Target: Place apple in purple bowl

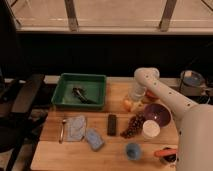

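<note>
The apple (128,105), small and yellow-orange, sits on the wooden table right of the green tray. My gripper (135,96) hangs at the end of the white arm (160,92), right over the apple's upper right side and very close to it. The purple bowl (158,114) stands to the right of the apple, wide and glossy, partly under my forearm. A white cup (150,129) stands at the bowl's front edge.
A green tray (63,95) holds a dark utensil. A dark grape bunch (132,126), a black bar (112,124), a blue sponge (94,139), a cloth (76,127), a spoon (62,130) and a blue cup (132,150) lie in front. A red-orange bowl (151,95) sits behind my arm.
</note>
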`<state>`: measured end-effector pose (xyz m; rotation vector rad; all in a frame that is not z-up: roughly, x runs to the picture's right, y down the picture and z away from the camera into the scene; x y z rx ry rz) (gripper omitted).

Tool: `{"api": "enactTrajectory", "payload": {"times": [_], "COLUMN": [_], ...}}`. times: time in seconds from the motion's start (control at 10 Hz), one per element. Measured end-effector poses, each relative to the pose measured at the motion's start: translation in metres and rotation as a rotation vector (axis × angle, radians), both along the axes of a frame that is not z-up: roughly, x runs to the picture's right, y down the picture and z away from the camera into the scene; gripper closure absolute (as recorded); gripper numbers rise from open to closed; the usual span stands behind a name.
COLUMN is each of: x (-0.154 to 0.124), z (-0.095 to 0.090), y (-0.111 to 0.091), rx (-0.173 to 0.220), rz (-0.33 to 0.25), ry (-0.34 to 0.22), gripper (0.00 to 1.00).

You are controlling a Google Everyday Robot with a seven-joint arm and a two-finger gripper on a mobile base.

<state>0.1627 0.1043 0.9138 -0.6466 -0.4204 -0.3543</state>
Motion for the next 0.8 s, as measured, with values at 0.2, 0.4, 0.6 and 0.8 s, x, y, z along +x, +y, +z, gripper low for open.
{"api": "enactTrajectory", "payload": {"times": [0.2, 0.4, 0.6, 0.8], "x": [0.008, 0.020, 0.041, 0.082], "z": [-0.012, -0.042, -0.068, -0.093], "y": [-0.015, -0.044, -0.064, -0.078], "rx": [0.022, 0.054, 0.076, 0.100], "rz": [0.033, 0.073, 0.107, 0.150], "ry": [-0.006, -0.018, -0.015, 0.014], "gripper": [0.92, 1.00, 1.00, 1.00]}}
